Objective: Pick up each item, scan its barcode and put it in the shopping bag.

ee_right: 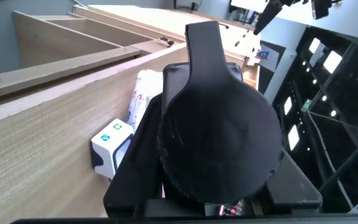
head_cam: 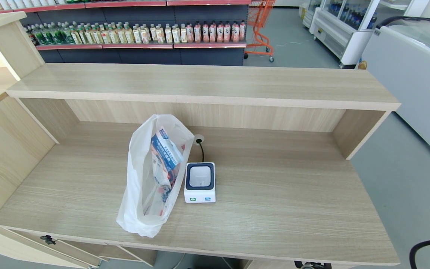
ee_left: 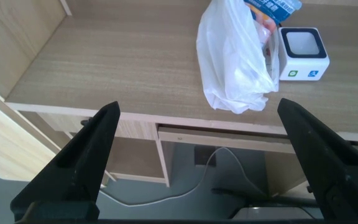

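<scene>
White plastic, the shopping bag (head_cam: 136, 179) slumped on the wooden counter (head_cam: 293, 194) with its mouth open. A blue, white and red packet (head_cam: 164, 157) was already inside it, its upper end up near the mouth. Just beside the bag, on the robot's right of it, sat the scanner (head_cam: 199, 182) with its window facing up and its cable running to a hole in the counter behind. The left gripper (ee_left: 199, 109) hung off the counter's near edge, higher than the top, jaws spread wide and holding nothing. The right gripper (ee_right: 211, 193) sat off the counter's right end as a dark bulk, closed on a dark item. With the packet bagged and both arms away from the work, I judged that item's pick, scan and bagging done. Any next move would call for turning the held item's barcode to the scanner window, then lowering it through the bag's floppy mouth without dragging the plastic shut.
</scene>
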